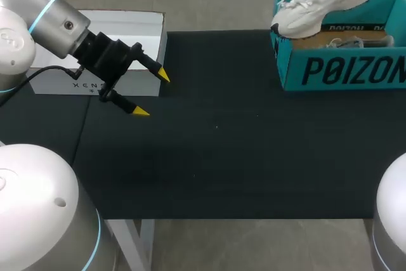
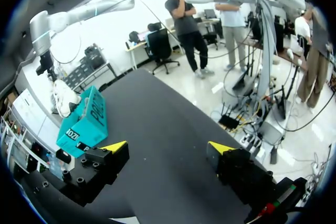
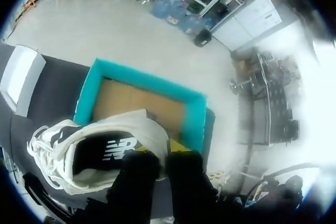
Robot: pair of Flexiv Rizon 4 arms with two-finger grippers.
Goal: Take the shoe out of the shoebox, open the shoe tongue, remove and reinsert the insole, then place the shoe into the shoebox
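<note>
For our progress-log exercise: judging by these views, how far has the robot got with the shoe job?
Done: the right gripper is shut on the shoe at its heel. In hand: the shoe hangs tilted above the shoebox, clear of its floor but not set on the table. Left: opening the tongue, taking out and refitting the insole, returning the shoe. The left gripper hovers open, empty, over the table.

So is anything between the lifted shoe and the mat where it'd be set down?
Nothing visible does. The shoe, gripped at its heel by the right gripper, is above the end of the shoebox next to the black mat. The open left gripper and a white box are far off at the mat's other side.
</note>
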